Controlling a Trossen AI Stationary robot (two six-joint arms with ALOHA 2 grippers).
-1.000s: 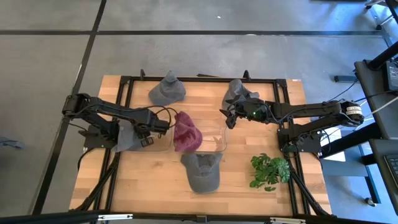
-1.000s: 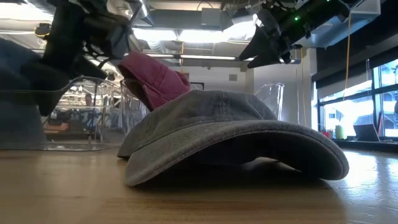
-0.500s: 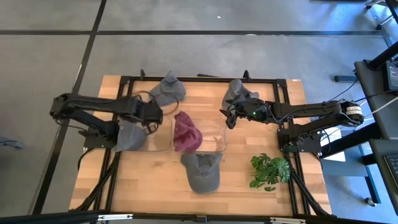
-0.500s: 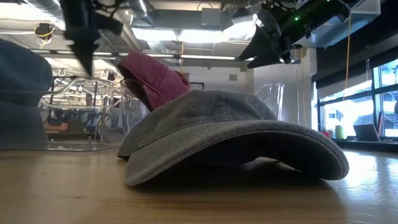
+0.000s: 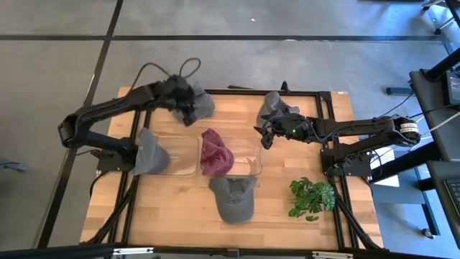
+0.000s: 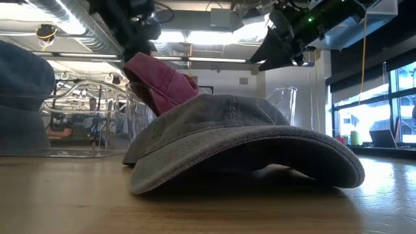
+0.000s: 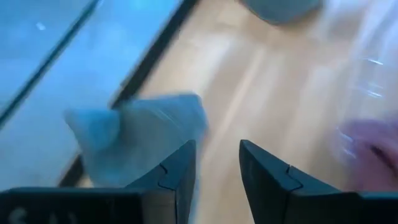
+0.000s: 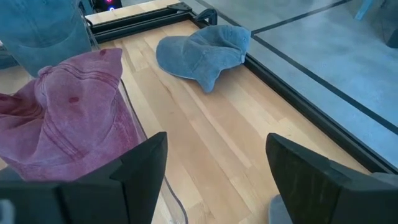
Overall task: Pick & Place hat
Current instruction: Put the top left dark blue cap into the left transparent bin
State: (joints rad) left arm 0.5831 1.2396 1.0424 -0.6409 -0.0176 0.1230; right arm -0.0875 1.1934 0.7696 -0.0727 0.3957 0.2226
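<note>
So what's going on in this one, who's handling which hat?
The left gripper is over the gray hat at the table's far left edge, fingers open, holding nothing. The right gripper hovers open beside the clear bin, near another gray hat. A maroon hat sits in the bin, a blue-gray one drapes over its left side, and a gray cap lies in front on the table.
</note>
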